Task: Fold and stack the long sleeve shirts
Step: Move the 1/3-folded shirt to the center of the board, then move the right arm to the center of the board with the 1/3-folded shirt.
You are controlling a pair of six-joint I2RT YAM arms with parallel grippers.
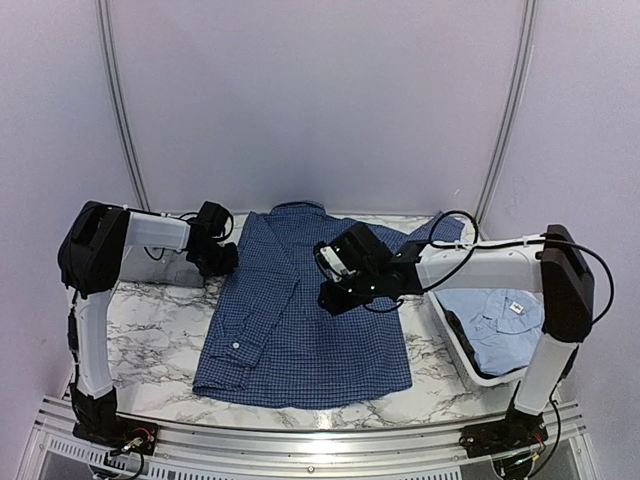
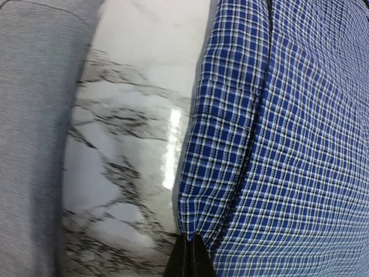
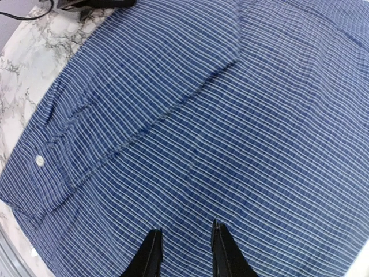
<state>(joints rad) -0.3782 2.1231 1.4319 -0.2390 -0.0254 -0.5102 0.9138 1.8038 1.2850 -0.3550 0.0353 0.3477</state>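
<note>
The dark blue checked shirt (image 1: 300, 335) lies flat on the marble table (image 1: 160, 320) with its collar at the far side. Its left sleeve is folded in over the body, with the buttoned cuff (image 3: 40, 160) near the front left. My left gripper (image 1: 222, 258) sits at the shirt's upper left edge. In the left wrist view its jaws (image 2: 189, 238) are shut on the edge of the shirt (image 2: 288, 144). My right gripper (image 1: 335, 292) hovers open over the middle of the shirt (image 3: 242, 115), and its fingers (image 3: 185, 234) hold nothing. A folded light blue shirt (image 1: 495, 318) lies in a bin. A folded grey shirt lies at the left.
A white bin (image 1: 470, 372) stands at the table's right side, close to the shirt's right edge. Bare marble (image 2: 127, 150) lies left of the shirt, bounded by a grey backdrop (image 2: 34, 115). Metal rails (image 1: 300, 435) run along the near edge.
</note>
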